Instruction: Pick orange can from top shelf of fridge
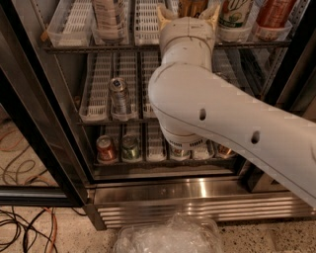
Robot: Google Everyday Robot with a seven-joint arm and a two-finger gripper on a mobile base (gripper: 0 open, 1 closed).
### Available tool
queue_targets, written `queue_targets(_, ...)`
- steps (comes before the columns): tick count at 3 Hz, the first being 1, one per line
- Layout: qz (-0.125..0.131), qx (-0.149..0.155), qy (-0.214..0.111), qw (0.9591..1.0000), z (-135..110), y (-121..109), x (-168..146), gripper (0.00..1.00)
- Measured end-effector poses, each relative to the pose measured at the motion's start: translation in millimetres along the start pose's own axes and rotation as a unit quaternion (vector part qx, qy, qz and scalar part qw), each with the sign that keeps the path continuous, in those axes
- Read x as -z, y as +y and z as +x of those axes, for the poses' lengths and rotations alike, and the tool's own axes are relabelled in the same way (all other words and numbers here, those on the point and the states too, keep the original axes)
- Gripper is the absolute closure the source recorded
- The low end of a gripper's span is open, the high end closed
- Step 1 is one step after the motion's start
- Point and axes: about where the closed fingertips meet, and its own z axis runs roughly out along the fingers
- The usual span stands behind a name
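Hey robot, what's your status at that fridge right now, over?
Status: end effector open at top shelf, straddling orange can. Can not yet lifted. Green-labelled bottle close beside it.

The white two-finger gripper (188,15) sits at 12 o'clock, fingers spread left and right of the tall orange-gold metallic can (193,6), which stands on the slotted-tray top shelf (79,48) of the stainless-steel fridge (197,190). A crumpled clear plastic bag (168,236) lies at 6 o'clock, before the fridge base.
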Motion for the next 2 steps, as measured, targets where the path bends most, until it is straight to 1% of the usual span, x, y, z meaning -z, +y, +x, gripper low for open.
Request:
queue_targets(1, -0.002, 0.003, -0.002, 1.0, 1.3, -1.6, -9.3, 0.28)
queue_targets(2, -0.01, 0.005, 0.001, 0.9999, 4.2, 0.1, -17.5, 0.28)
